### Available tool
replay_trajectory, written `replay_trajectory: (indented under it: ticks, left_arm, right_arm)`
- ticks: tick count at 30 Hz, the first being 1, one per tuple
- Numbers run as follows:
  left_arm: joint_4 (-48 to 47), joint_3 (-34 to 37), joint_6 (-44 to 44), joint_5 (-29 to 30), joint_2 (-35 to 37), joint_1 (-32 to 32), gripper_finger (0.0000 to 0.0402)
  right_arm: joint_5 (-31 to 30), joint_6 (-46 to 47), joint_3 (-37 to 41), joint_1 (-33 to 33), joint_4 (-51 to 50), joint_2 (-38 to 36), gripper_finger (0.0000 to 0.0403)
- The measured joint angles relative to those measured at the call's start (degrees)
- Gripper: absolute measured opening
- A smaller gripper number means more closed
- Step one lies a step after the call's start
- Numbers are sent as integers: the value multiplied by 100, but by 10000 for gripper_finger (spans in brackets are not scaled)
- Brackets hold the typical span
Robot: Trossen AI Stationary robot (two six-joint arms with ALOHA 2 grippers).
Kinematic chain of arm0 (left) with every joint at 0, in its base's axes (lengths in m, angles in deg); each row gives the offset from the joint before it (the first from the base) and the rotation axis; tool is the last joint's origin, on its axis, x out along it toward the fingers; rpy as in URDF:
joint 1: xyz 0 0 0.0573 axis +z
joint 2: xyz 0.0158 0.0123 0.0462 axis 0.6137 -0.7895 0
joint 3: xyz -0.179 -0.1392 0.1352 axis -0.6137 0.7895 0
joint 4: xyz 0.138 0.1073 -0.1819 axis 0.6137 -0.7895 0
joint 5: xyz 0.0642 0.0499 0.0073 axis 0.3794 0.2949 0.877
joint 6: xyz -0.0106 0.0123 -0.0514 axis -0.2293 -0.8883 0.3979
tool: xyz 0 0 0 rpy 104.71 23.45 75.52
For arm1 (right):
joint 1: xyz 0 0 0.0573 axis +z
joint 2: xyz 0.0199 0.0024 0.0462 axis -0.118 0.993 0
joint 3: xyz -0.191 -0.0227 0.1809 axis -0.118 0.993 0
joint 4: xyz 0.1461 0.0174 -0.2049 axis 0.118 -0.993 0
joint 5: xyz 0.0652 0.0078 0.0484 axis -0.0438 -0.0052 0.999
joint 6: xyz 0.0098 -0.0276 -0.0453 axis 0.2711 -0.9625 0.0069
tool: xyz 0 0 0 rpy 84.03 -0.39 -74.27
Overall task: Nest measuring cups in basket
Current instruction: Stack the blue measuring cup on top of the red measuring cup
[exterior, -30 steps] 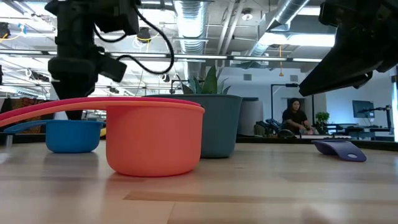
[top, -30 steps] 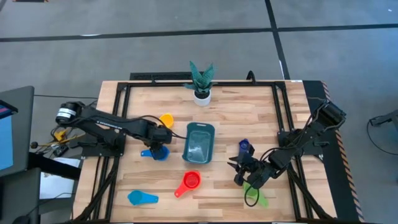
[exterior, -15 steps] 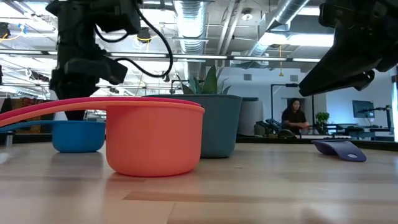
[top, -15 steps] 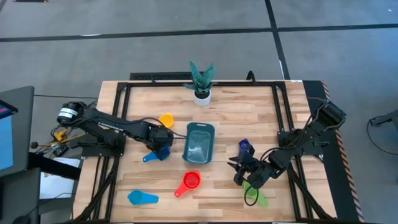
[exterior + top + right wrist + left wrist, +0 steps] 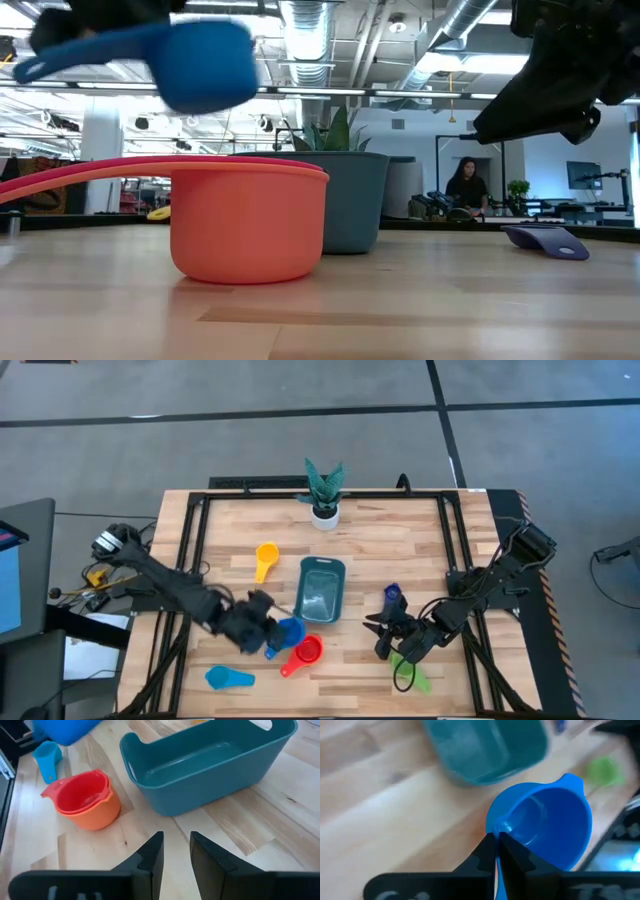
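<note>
Measuring cups lie scattered over the wooden tabletop point(image 5: 400, 540) around the teal basket point(image 5: 320, 589), whose long axis runs from the near edge toward the potted plant point(image 5: 323, 491) and which holds nothing. Going from the left: a light blue cup point(image 5: 229, 678) lies near the front, its handle pointing right; a yellow cup point(image 5: 265, 554) sits just left of the basket, handle toward the front. The left pincer point(image 5: 266, 639) is clenched on the handle of a blue cup point(image 5: 288, 634), held in the air with its bowl toward the basket and its mouth upward. Just beside it the red cup point(image 5: 308, 651) sits nested inside an orange one point(image 5: 97, 817), handle pointing left and forward. Right of the basket a dark blue cup point(image 5: 393, 594) lies on the wood. The right pincer point(image 5: 385, 640) hovers there, jaws slightly parted and gripping nothing, a green cup point(image 5: 411, 672) just beside it.
</note>
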Motion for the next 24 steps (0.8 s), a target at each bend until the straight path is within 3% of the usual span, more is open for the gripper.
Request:
replay_trajectory:
  ticks: [4,12,24]
  left_arm:
    - [692,-60,328,437,-495,-336,0]
    - [970,-516,-2,-292,-1175,-155,0]
    - [368,-662,-167,-556,-1245,124,0]
  right_arm:
    - [-10,-138,0,0,31,0,119]
    - [-11,-150,0,-52,79,0,119]
    - [-5,-154,0,60,159,0,119]
